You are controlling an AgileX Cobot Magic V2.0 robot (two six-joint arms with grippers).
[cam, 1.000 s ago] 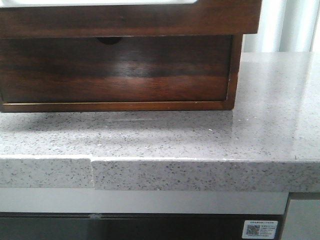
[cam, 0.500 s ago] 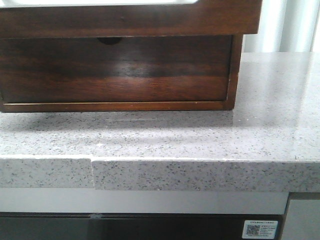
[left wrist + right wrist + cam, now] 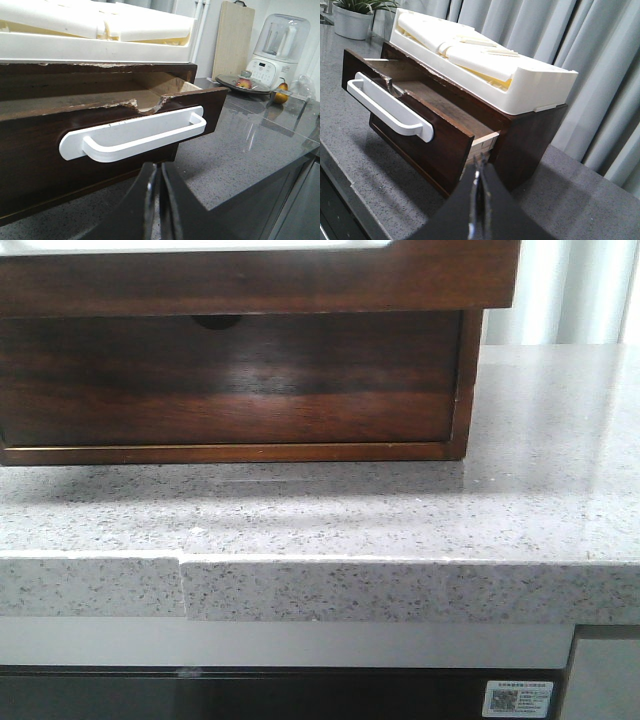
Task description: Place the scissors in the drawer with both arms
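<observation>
The drawer [image 3: 35, 160] is pulled out of the wooden cabinet [image 3: 530, 145]. It has a dark-brown front, a chipped whitish top edge and a white bar handle [image 3: 135, 137]. It also shows in the right wrist view [image 3: 440, 145], where the part of its inside that I see holds nothing, and as the brown band at the top of the front view [image 3: 260, 280]. The scissors are out of view. My left gripper [image 3: 156, 167] is shut and empty, just in front of and below the handle. My right gripper [image 3: 481, 160] is shut and empty, near the drawer's side corner.
The lower drawer with a half-round notch [image 3: 215, 322] is closed. A white tray [image 3: 520, 85] sits on the cabinet. A plant pot [image 3: 352, 22], cutting board [image 3: 235, 40], blender [image 3: 277, 45] and fruit plate [image 3: 245, 82] stand on the counter. The counter's front edge [image 3: 400, 590] is near.
</observation>
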